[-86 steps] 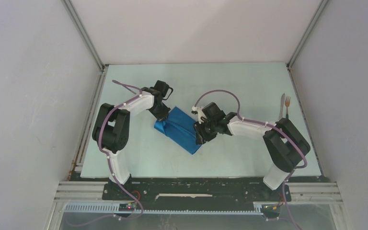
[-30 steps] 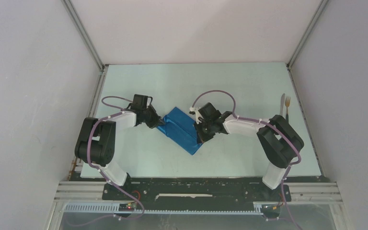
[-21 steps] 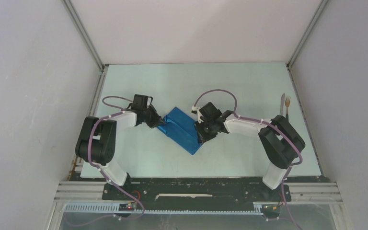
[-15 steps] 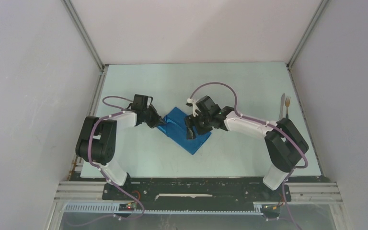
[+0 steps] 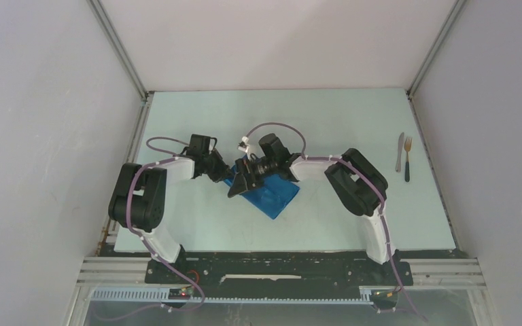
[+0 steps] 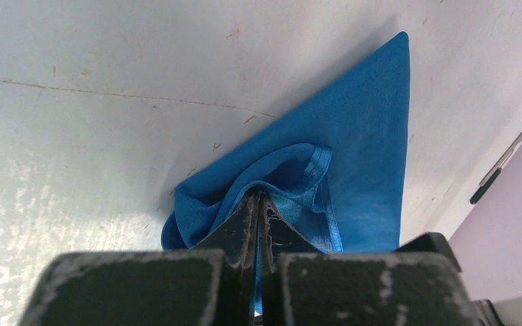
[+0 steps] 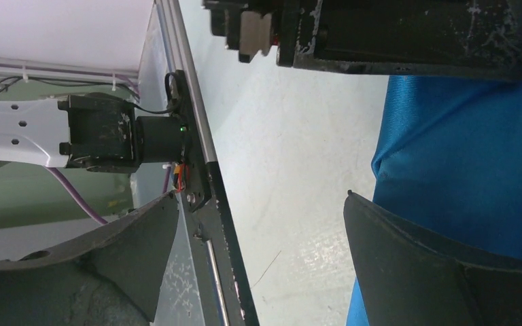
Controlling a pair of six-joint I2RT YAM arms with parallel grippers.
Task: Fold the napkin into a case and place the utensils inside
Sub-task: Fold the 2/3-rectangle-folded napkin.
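Pinching a bunched hem of the blue napkin (image 6: 370, 153) at mid-desk (image 5: 326, 122) with the left claw (image 6: 257, 198) pressed together on the cloth, hanging just beside it over the napkin's left end with the right claw (image 7: 263, 204) spread wide, gripping nothing, knife (image 5: 399, 151) and fork (image 5: 407, 160) side by side far right.

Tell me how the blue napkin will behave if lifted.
The bright blue cloth napkin is likely floppy: it bunches and curls where the left jaws pinch it. Its thin flat layers suggest it is light and may unfold when lifted.
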